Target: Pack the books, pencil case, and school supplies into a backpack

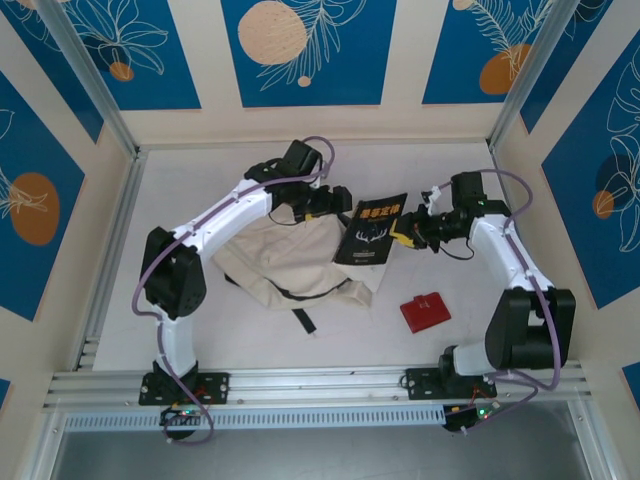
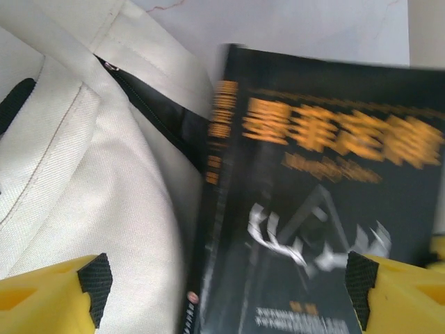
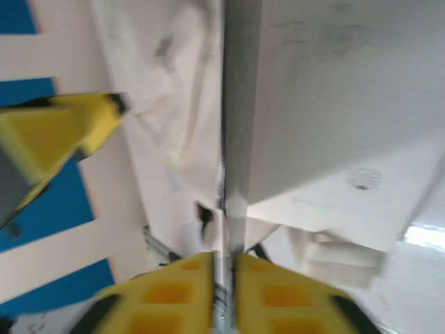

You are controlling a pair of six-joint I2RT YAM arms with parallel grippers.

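The black book (image 1: 370, 231) with orange lettering sits between your two sets of fingers, cover up. Its right edge meets the right fingers (image 1: 402, 238), and its left edge lies just beside the left fingers (image 1: 320, 208). In the left wrist view the book (image 2: 320, 195) is blurred. Its spine side rests against the dark zip opening (image 2: 163, 122) of the backpack (image 2: 83, 174), but you cannot tell whether any of it has gone inside.

Your left fingers (image 2: 49, 296) are spread wide and grip nothing. The cream fabric lies under the one on the left of that view, and the book cover under the other.

In the right wrist view the book's thin edge (image 3: 224, 104) runs straight up the middle. One of the left fingers (image 3: 55, 132) stands off to its left, and more yellow sits close on both sides of the edge at the bottom. The right fingers are clamped on the book.

In the top view the backpack (image 1: 285, 260) lies slumped on the bench (image 1: 450, 170), below and to the left of your left fingers. A flat red object (image 1: 425, 311) lies on the bench on the near side of the right fingers, well apart from them and from the book.
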